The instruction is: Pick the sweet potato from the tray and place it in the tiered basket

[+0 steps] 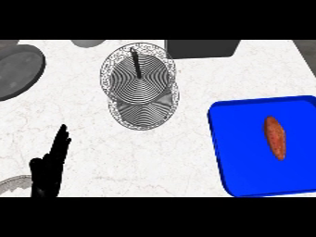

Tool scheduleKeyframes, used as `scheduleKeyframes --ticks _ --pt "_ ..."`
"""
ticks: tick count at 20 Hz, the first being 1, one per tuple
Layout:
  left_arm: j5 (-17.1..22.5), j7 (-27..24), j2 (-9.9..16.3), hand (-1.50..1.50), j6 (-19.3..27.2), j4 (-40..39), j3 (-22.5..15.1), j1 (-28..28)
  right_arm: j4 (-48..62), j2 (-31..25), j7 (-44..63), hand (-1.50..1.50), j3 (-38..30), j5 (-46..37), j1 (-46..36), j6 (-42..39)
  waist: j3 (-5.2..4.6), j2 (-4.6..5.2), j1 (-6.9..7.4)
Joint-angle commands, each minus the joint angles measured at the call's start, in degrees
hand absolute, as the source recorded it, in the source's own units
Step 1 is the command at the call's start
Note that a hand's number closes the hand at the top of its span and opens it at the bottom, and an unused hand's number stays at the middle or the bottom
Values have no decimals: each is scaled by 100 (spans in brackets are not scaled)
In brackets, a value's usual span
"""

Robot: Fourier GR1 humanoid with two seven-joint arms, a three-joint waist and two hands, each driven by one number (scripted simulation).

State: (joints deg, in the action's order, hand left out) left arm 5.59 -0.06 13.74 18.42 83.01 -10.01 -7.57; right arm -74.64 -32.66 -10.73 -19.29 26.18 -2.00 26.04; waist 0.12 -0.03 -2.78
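An orange-brown sweet potato (276, 137) lies lengthwise on the blue tray (236, 152) at the right of the counter. The tiered basket (139, 85), made of wire mesh with two round tiers and a dark centre post, stands at the middle back. My left hand (49, 166) shows at the lower left, fingers straight and pointing up, resting open with nothing in it, well away from both tray and basket. My right hand does not show in the head view.
A round grey pan (11, 71) sits at the back left. A dark box (201, 48) stands behind the basket to the right, and a grey rounded object (87, 43) behind it to the left. A plate's rim (6, 187) peeks in at the lower left.
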Motion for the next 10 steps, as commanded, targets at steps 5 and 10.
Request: scheduleKeyframes --ticks 5,10 --pt "-102 99 -122 0 -48 -345 -41 262 -1049 -916 1430 -150 485 -267 1521 -896 -31 -3 140" --pt "-94 -31 -143 0 -115 -493 -17 317 -1831 -2026 2630 -150 1059 -820 1905 -1339 -49 7 169"
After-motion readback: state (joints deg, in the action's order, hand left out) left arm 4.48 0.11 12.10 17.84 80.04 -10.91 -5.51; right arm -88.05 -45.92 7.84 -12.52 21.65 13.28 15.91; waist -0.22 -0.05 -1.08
